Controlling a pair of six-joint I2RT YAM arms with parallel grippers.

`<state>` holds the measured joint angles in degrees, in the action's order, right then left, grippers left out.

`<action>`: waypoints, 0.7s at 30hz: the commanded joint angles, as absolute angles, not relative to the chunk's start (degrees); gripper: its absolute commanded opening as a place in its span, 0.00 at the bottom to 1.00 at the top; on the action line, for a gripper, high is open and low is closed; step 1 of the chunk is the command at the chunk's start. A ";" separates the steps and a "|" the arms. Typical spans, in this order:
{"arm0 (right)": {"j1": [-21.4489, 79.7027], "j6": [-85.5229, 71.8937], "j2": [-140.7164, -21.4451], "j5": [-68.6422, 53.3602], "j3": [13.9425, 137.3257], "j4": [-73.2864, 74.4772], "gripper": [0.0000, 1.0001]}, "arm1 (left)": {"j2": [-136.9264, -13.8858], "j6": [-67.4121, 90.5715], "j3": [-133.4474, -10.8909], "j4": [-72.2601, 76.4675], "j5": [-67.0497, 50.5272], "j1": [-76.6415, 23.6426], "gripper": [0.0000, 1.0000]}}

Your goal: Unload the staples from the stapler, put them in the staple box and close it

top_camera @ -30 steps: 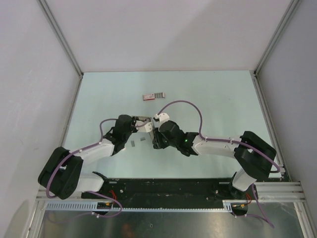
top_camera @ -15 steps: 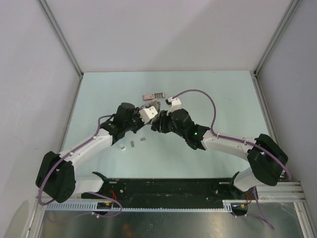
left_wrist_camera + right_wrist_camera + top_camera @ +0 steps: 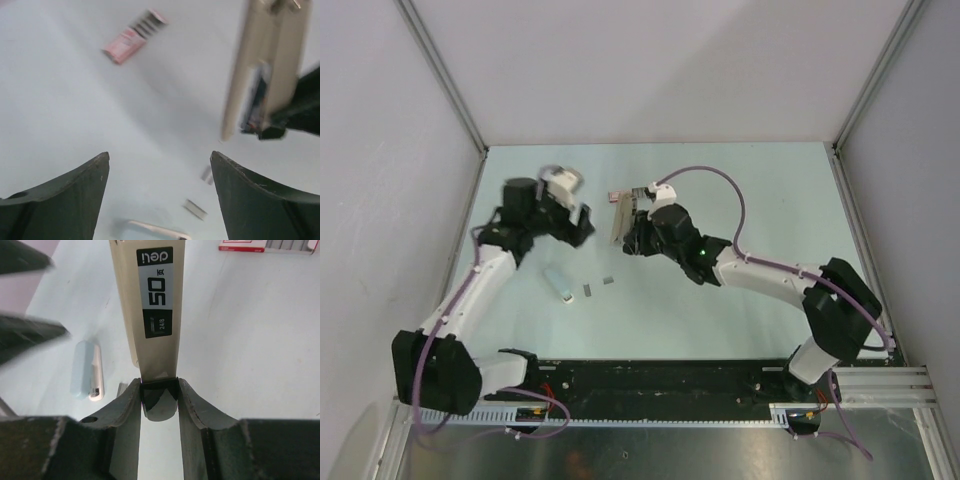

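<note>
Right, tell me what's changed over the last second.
The left hand opened wide and swung away to the left, off the stapler. The right hand keeps its grip on the stapler and has carried it farther out, next to the pink staple box. A pale blue piece now lies on the table by the two loose staple strips. The strips and the box stayed put.

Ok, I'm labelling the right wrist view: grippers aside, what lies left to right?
From the left: pale blue oblong piece → cream stapler in the middle → pink staple box at the top right edge.
</note>
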<state>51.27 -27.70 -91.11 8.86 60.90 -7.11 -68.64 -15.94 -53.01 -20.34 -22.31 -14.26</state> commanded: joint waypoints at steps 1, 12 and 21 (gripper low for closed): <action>49.53 -25.08 -95.35 11.63 71.51 -2.82 0.00 | -72.09 -5.35 -60.47 -20.34 -36.14 0.03 0.89; 49.25 -18.74 -118.09 13.53 103.29 27.85 0.00 | -71.71 -4.99 -57.83 -20.95 -41.25 7.53 0.91; 49.71 -15.23 -136.69 13.12 136.46 53.25 0.00 | -70.18 -5.60 -55.95 -20.95 -40.21 7.51 0.91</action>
